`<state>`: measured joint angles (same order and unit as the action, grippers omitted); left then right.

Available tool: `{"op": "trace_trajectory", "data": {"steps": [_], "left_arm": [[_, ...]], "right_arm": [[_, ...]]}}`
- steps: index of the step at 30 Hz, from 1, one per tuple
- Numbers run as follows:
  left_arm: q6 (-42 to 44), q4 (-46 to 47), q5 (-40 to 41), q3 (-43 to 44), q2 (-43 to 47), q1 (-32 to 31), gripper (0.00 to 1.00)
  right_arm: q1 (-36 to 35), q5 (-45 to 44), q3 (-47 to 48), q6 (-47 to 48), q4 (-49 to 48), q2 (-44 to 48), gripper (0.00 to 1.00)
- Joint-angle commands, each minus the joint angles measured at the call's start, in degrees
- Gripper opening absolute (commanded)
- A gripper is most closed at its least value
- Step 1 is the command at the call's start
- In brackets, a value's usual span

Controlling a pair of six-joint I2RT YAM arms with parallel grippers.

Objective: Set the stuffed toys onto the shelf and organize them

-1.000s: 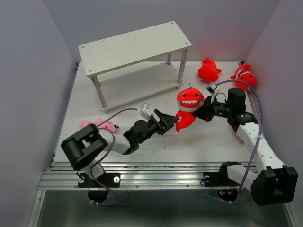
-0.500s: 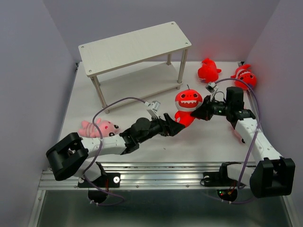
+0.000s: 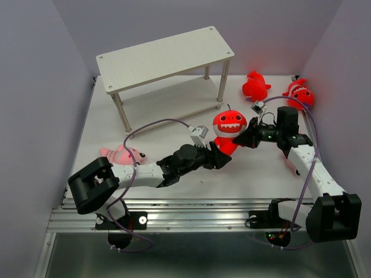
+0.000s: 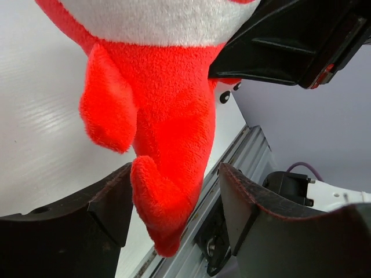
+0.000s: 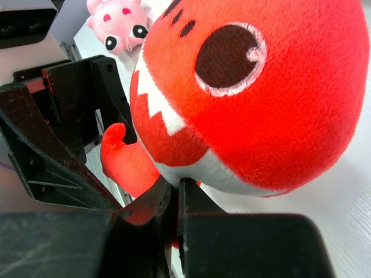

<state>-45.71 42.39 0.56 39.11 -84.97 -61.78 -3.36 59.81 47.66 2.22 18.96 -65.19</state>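
My right gripper (image 3: 243, 139) holds a red shark (image 3: 231, 124) upright above the table, its jaws shut (image 5: 177, 188) on a pinch of plush under the white chin (image 5: 220, 174). My left gripper (image 3: 222, 158) reaches in from the left. Its open fingers stand on either side of the shark's tail (image 4: 165, 197): the left finger touches it and a gap shows at the right finger (image 4: 243, 197). Two more red sharks (image 3: 255, 87) (image 3: 299, 94) lie at the far right. A pink toy (image 3: 123, 155) lies near the left arm. The white shelf (image 3: 168, 58) stands at the back with nothing on it.
The shelf's lower tier (image 3: 168, 104) sits between thin metal legs (image 3: 222, 87). An aluminium rail (image 3: 191, 204) runs along the table's near edge. Purple cables loop over both arms. Grey walls close in on both sides.
My left arm has stretched to the right and brought its fingers around the shark's tail, and the jaws have narrowed. The right gripper has held still.
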Motion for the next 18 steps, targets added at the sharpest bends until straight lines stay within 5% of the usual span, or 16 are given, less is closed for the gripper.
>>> {"op": "trace_trajectory", "data": {"steps": [1,6,14,15,18], "left_arm": [[0.6,3.5,3.6,1.1,1.6,-0.9,0.66],[-0.1,4.6,6.1,-0.5,3.0,-1.0,0.59],[-0.3,6.9,7.0,0.0,2.0,-1.0,0.05],[-0.5,7.2,7.3,-0.2,2.0,-1.0,0.00],[-1.2,7.4,10.2,-1.0,2.9,-1.0,0.00]], "right_arm": [[0.4,1.5,-0.1,1.3,-2.4,2.0,0.01],[0.4,1.6,-0.5,2.1,-2.5,1.8,0.01],[0.4,3.8,-0.8,3.1,-2.5,2.1,0.02],[0.4,3.7,-0.8,3.1,-2.5,2.3,0.05],[0.4,1.5,-0.8,3.3,-2.5,2.4,0.44]]}}
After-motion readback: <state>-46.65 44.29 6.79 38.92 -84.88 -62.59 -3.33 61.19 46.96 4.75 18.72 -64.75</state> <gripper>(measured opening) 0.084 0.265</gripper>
